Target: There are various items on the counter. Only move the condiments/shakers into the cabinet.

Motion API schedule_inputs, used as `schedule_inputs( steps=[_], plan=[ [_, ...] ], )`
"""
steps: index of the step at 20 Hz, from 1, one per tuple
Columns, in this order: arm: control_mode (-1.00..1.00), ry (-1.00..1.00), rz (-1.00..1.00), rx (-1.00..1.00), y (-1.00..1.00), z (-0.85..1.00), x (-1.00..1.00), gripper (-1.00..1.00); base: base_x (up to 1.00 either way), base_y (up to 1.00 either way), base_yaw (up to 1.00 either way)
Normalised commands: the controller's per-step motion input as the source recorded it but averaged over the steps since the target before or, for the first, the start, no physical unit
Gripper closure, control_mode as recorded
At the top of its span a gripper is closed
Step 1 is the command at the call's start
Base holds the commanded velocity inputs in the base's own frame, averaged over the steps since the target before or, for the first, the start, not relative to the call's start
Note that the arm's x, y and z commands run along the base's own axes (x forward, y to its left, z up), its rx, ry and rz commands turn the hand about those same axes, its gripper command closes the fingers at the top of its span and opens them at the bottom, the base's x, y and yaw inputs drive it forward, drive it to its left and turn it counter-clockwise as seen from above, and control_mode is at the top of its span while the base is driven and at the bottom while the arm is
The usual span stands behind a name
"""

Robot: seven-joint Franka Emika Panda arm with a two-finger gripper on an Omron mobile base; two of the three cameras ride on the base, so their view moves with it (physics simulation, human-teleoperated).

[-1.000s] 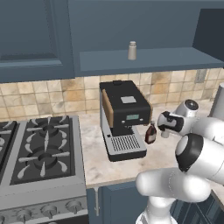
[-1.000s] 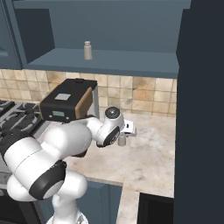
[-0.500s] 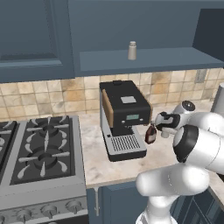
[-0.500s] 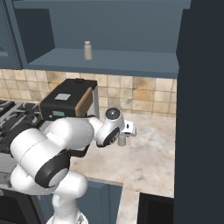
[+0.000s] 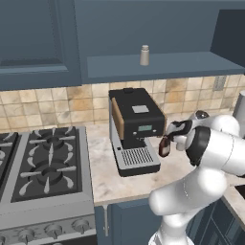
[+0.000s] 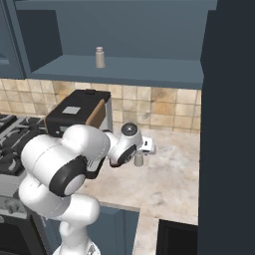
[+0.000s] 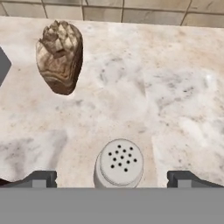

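Observation:
On the beige counter a pale shaker stands upright, its holed top facing the hand camera. My gripper hangs just above it, open, with one fingertip on each side and apart from it. A dark brown bottle stands beside the shaker, next to the coffee machine. Another pale shaker stands on the shelf floor of the dark blue cabinet.
The coffee machine is close on the hand's left. A grey stove lies further left. A tall grey cylinder stands at the right edge. A dark tall panel bounds the counter on the right.
The arm's elbow and upper links have swung and come higher in the base views, while the hand stays over the counter shaker. The jaws are as wide as before.

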Motion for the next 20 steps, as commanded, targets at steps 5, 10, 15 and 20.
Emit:
schedule_inputs(
  steps=[5, 10, 15, 20],
  plan=[
    [-1.00, 0.00, 0.00, 0.00, 0.00, -0.01, 0.03, 1.00, 0.00, 0.00, 0.00],
    [-1.00, -0.02, 0.00, 0.00, 0.00, 0.03, -0.04, 1.00, 0.00, 0.00, 0.00],
    [-1.00, -0.19, 0.00, 0.00, 0.00, 0.66, -0.38, 1.00, 0.00, 0.00, 0.00],
    [-1.00, -0.25, 0.00, 0.00, 0.00, 1.00, -0.47, 1.00, 0.00, 0.00, 0.00]
  ],
)
